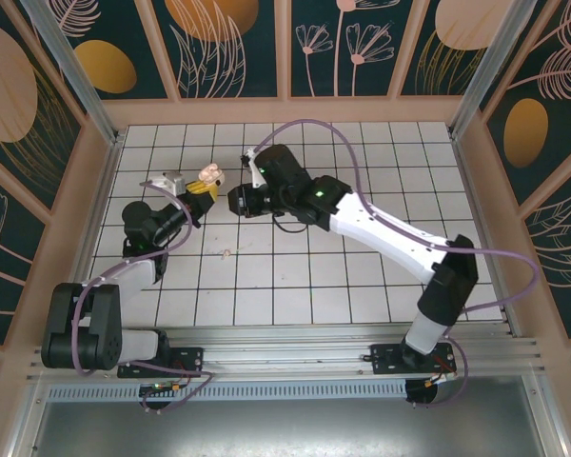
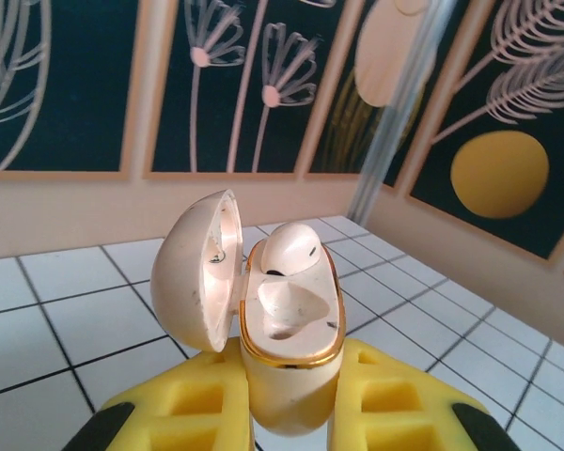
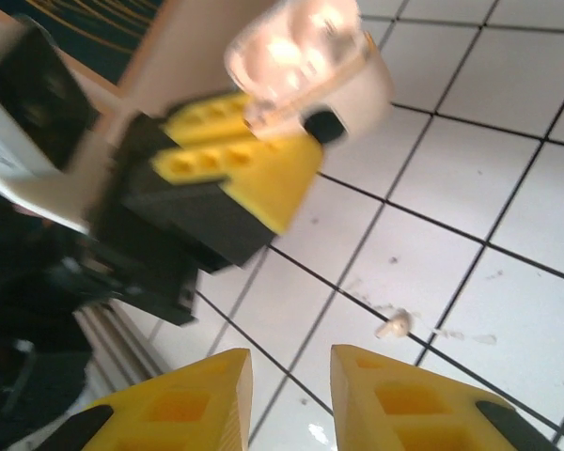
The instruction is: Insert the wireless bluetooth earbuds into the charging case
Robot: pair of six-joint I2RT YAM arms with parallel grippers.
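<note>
1. The loose earbud [image 3: 393, 324] is lying on the white tiled worktop [image 3: 508, 113]. It is just ahead of the right fingers [image 3: 395, 404] and a little to the right of their gap.
2. In my judgement, the pick is depending on this small offset, so the fingers need to shift that way before going down.
3. The earbud is too small and blurred to tell which way its stem is pointing.
4. The right fingers are standing narrowly apart, with nothing between them.
5. The left fingers [image 2: 395, 395] are gripping the charging case [image 2: 287, 399] by its lower body, above the worktop. Its lid [image 2: 202, 272] is hanging open to one side.
6. A seated earbud [image 2: 291, 252] is resting in the far socket, and the near socket [image 2: 287, 315] is showing empty.
7. The right arm is the free one, so I judge it better placed for the pick.
8. The case is a smooth, glossy, rounded shell in cream-pink with a gold rim [image 2: 247, 319]. The loose earbud is looking tiny, hard and rounded, so it may slip between the stiff yellow plastic fingers.
</note>
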